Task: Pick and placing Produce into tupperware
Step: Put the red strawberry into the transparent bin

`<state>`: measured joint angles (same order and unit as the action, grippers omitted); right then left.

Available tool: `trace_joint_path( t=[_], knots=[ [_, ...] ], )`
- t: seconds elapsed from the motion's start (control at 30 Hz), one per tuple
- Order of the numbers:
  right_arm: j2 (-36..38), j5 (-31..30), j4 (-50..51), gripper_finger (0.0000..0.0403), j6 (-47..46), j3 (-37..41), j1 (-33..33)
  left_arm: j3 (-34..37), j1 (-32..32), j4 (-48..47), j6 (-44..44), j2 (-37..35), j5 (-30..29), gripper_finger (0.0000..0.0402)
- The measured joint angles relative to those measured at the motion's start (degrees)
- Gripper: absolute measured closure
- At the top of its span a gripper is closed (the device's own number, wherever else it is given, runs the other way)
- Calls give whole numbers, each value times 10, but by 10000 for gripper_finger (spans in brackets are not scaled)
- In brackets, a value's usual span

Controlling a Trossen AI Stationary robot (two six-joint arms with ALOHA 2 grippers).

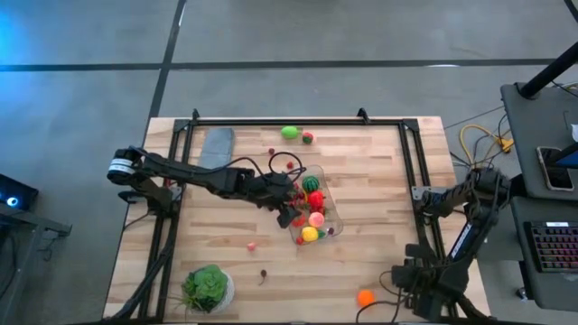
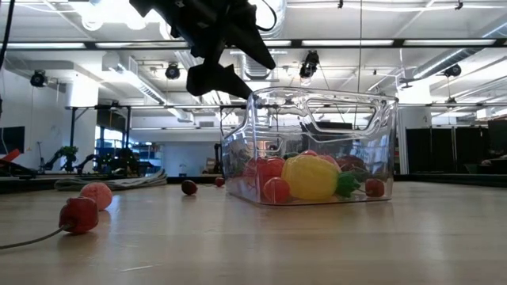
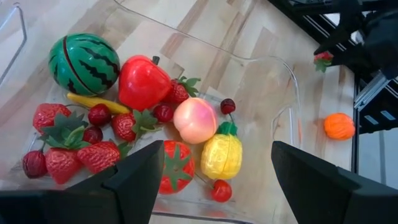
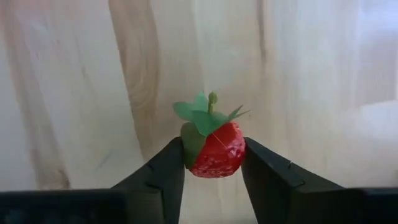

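The clear tupperware [image 1: 327,194] stands mid-table, holding a striped melon [image 3: 84,62], a red apple-like piece [image 3: 143,81], a peach [image 3: 194,120], a yellow pineapple [image 3: 221,155], strawberries and cherries. My left gripper [image 3: 217,186] hovers open over the tub's left part [image 1: 287,203], its fingers apart with nothing between them; in the low view it hangs above the tub's rim [image 2: 218,75]. My right gripper [image 4: 214,171] is near the table's right edge [image 1: 423,200], shut on a red strawberry [image 4: 214,149]. Loose pieces lie on the wood. My right gripper pinches the red strawberry [image 4: 217,155] between its two fingers [image 4: 168,171], one on each side of the berry's body. The green leafy cap [image 4: 205,115] sticks out past the fingertips. The wooden tabletop lies behind it; I cannot tell whether the berry is lifted clear.
A green piece [image 1: 289,133] and a red one [image 1: 308,138] lie near the far edge, cherries [image 1: 289,165] beside the tub. A pink piece [image 1: 251,245], a dark cherry [image 1: 263,273] and an orange [image 1: 365,297] lie nearer. Grey cloth [image 1: 215,147] far left; leafy head in bowl [image 1: 208,289] near left.
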<state>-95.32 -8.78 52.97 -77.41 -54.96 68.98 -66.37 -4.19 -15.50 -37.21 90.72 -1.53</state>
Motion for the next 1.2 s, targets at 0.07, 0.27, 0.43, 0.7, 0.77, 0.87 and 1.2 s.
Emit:
trace_joint_path(
  t=[0.07, 0.27, 0.43, 0.7, 0.77, 0.87, 1.2],
  knots=[
    [22, -19, 19, 270, -30, 0, -4, 0, -4, -3, 0, -2, 2, 120],
    [112, -96, 136, 268, -113, -1, -35, 0, -15, -43, 1, -4, 4, 120],
    [218, -180, 179, 268, -122, 0, -102, 1, -24, -127, 0, -4, 3, 120],
    [369, -164, 6, 262, 120, 5, -309, 1, -61, -156, -20, -18, -1, 120],
    [375, -104, -42, 263, 185, 8, -381, 1, -73, -165, -32, -24, -11, 120],
    [356, 20, -93, 263, 259, 12, -492, 1, -92, -190, -61, -32, -43, 120],
    [168, 238, -189, 242, 380, -29, -634, 1, -174, -336, -247, -81, -177, 120]
  ],
)
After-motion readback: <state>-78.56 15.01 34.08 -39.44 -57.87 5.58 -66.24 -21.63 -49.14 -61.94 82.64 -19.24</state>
